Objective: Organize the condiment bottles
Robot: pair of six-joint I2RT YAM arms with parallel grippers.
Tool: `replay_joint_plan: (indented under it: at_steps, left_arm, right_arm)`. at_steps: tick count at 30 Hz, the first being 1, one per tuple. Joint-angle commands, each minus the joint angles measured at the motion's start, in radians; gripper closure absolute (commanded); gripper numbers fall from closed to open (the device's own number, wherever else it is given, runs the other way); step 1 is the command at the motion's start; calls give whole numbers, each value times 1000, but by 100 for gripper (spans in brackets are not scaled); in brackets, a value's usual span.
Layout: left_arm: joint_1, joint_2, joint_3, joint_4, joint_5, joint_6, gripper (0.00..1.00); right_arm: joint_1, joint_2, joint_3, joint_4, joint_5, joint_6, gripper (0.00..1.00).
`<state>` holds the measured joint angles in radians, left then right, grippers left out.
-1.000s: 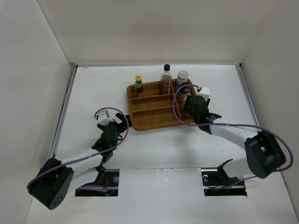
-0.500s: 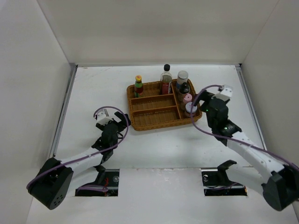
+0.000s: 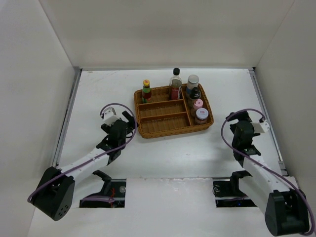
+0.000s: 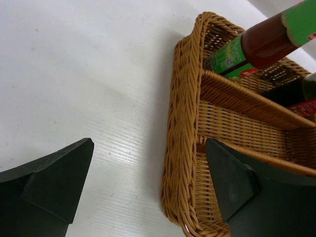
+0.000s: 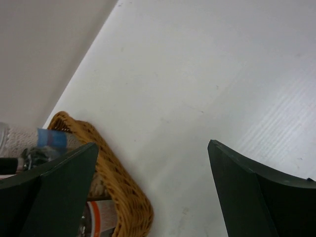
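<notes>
Six condiment bottles stand in the wicker tray (image 3: 163, 133). At its far end are the yellow-capped red sauce (image 3: 146, 91), the black-capped glass bottle (image 3: 175, 83) and the white-blue shaker (image 3: 192, 82). The right compartment holds the dark-capped (image 3: 195, 94), pink-capped (image 3: 198, 104) and grey-lidded (image 3: 201, 115) jars in a row. My left gripper (image 3: 127, 124) is open beside the tray's near left corner (image 4: 180, 123), which shows between its fingers with the red sauce (image 4: 266, 39) beyond. My right gripper (image 3: 240, 129) is open and empty over bare table, right of the tray (image 5: 123, 192).
White walls close the table on the left, back and right. A raised edge strip (image 3: 69, 108) runs along the left side. Two cut-outs (image 3: 111, 190) with the arm bases sit at the near edge.
My right gripper has drawn back from the tray's right compartment to the near right and opened wide, leaving the grey-lidded jar standing there. The left gripper shifted only slightly.
</notes>
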<state>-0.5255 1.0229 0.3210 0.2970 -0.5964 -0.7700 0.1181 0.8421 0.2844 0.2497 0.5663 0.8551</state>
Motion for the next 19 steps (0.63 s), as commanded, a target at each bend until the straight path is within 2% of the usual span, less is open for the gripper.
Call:
replay_joint_plan:
  at_steps: [1, 4, 8, 19]
  left_arm:
    - [15, 22, 76, -149, -2, -5, 0]
    - [23, 23, 102, -183, 6, -3, 0]
    - [28, 3, 98, -151, 4, -2, 0]
    - [52, 8, 75, -142, -8, 6, 0]
  right_arm:
    - [-34, 5, -27, 82, -63, 125, 0]
    - [-42, 43, -45, 127, -89, 148, 0]
    - [-44, 60, -60, 178, -109, 150, 0]
    - [-38, 61, -60, 184, -101, 144, 0]
